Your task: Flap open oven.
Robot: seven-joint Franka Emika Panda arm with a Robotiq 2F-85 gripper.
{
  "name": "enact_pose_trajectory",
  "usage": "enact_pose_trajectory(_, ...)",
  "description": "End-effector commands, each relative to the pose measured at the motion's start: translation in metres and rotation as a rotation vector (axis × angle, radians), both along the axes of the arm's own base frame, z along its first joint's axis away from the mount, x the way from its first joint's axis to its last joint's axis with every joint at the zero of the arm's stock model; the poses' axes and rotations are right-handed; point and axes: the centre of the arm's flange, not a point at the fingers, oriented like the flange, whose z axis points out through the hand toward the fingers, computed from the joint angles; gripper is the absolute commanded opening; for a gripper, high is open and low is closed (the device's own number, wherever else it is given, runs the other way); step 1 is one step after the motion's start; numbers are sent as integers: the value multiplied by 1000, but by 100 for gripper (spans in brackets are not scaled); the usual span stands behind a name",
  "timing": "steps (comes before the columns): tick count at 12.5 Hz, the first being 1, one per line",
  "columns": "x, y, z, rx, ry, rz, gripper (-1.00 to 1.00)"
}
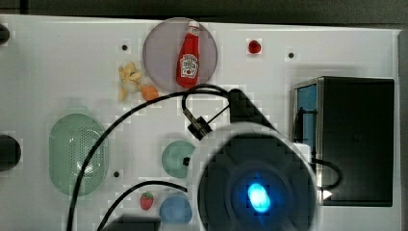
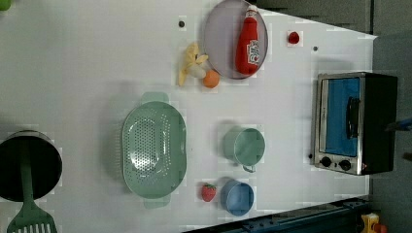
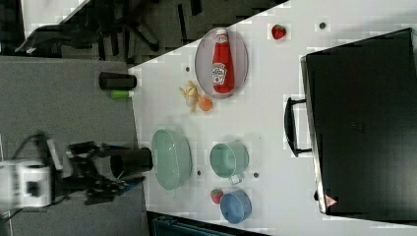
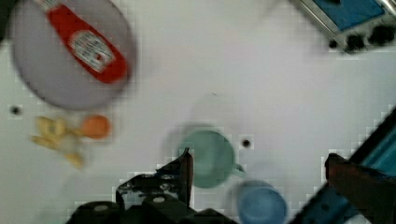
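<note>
wrist view: tool (image 4: 259, 163) fingers spread wide, empty, above green cup (image 4: 208, 157); oven (image 4: 355, 21) well apart, door closed

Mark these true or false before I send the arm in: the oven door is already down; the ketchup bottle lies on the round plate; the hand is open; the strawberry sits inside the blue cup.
1. The oven door is already down. False: it is shut, handle flat against the blue glass.
2. The ketchup bottle lies on the round plate. True.
3. The hand is open. True: its fingers stand wide apart, holding nothing.
4. The strawberry sits inside the blue cup. False: it lies on the table beside the cup.
</note>
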Motion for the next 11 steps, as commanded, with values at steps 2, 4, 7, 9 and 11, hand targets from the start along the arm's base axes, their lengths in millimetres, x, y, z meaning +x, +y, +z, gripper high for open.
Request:
enact_pose_trajectory(2, 12, -17, -6, 8, 7, -1, 90)
enact_pose_trajectory(4, 12, -18, -7, 8, 9, -3, 40)
enact_pose_trajectory(7, 12, -23, -10, 11, 15, -13, -31)
enact_pose_trajectory(9, 10, -30, -21, 14, 37, -25, -65)
enact_pose_trajectory(11, 9, -38, -40, 19, 74, -20, -65)
